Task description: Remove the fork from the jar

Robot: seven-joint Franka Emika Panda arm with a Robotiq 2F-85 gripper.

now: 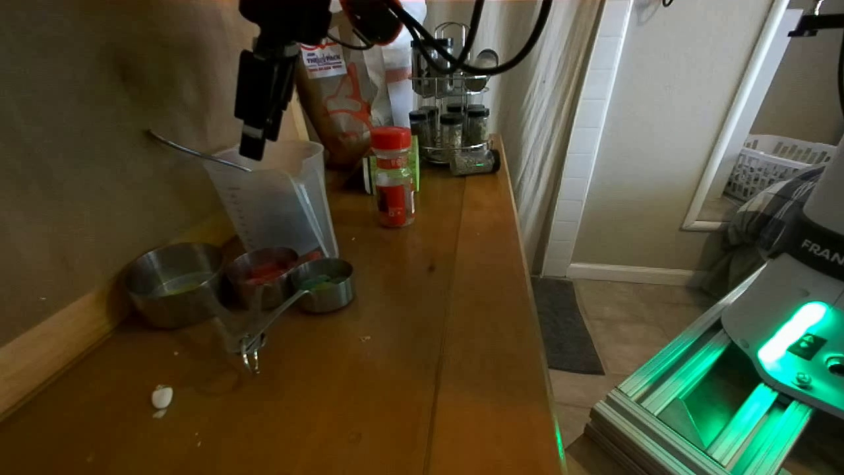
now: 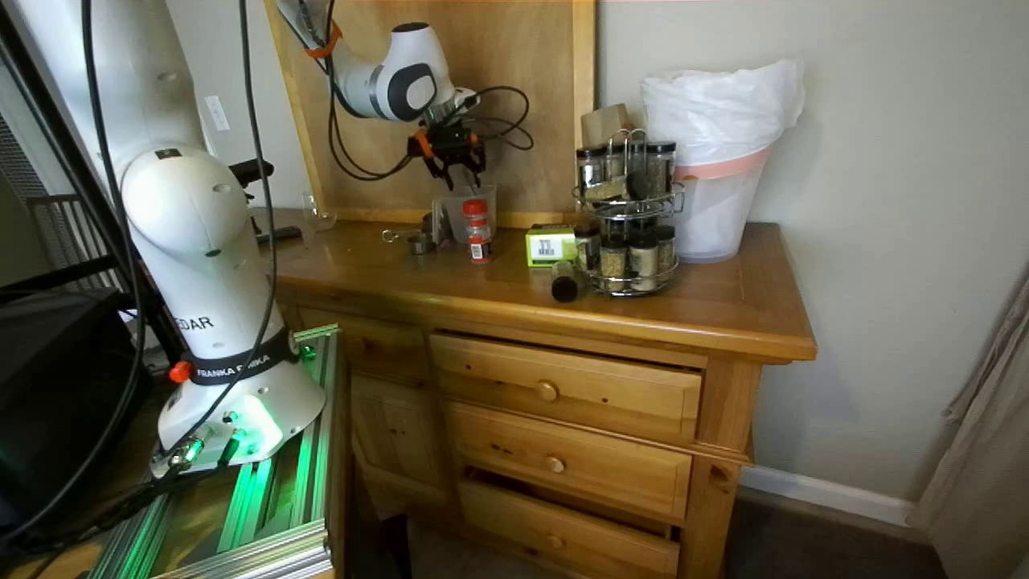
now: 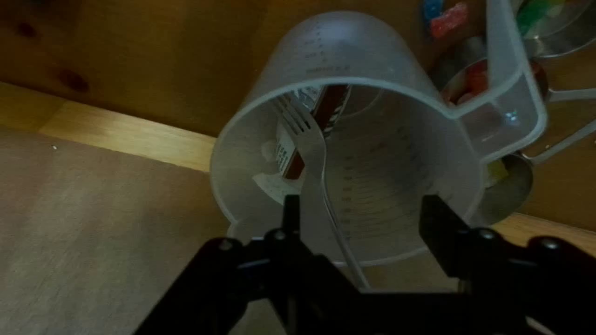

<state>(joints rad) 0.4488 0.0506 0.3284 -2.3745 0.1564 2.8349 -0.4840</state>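
Observation:
The jar [image 3: 344, 46], a translucent jug with a handle and measuring marks, stands against the wooden wall board; it also shows in both exterior views, as a pale jar [image 1: 270, 204] and jar [image 2: 489, 211]. Inside leans the silver fork [image 3: 313, 145], tines down, its handle [image 1: 198, 156] sticking out over the rim toward the wall. My gripper [image 3: 361, 204] is open above the jar's mouth. Seen from the wrist, the fork's handle runs through the gap between the fingers without touching either. The handle's end is hidden behind the gripper body there. A small packet [image 3: 285, 156] lies in the jar.
Metal measuring cups [image 1: 323, 284] sit close beside the jar. A red-capped bottle [image 1: 393, 178] stands near it, with a green box [image 2: 549, 245] and a spice rack [image 2: 631, 213] farther along the dresser top. The wall board [image 2: 530, 96] rises right behind the jar.

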